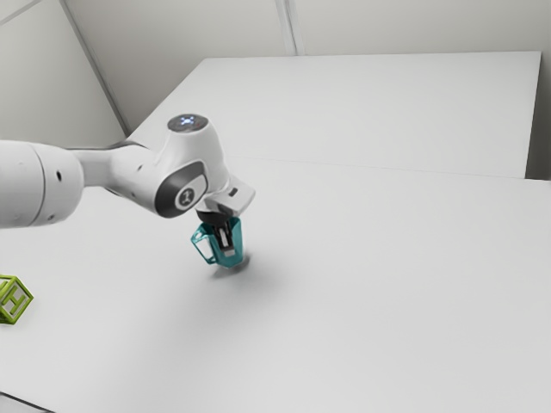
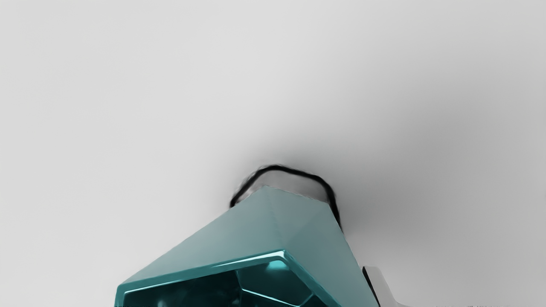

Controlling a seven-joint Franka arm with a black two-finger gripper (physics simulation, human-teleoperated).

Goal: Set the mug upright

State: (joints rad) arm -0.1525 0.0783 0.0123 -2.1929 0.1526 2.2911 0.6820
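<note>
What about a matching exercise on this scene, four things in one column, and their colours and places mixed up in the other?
Things:
1. Mug
2. Block
3. Arm
4. Gripper

Colours and places:
A. Mostly white, coming in from the exterior view's left
B. Black, at the arm's end
C. Lime green, at the exterior view's left edge
D. Teal, at the gripper

Right pairs: 1-D, 2-C, 3-A, 4-B

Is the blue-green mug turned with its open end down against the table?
No, the wrist view gives only a glimpse into the hollow of the mug, past its rim, with the table beyond.
</note>
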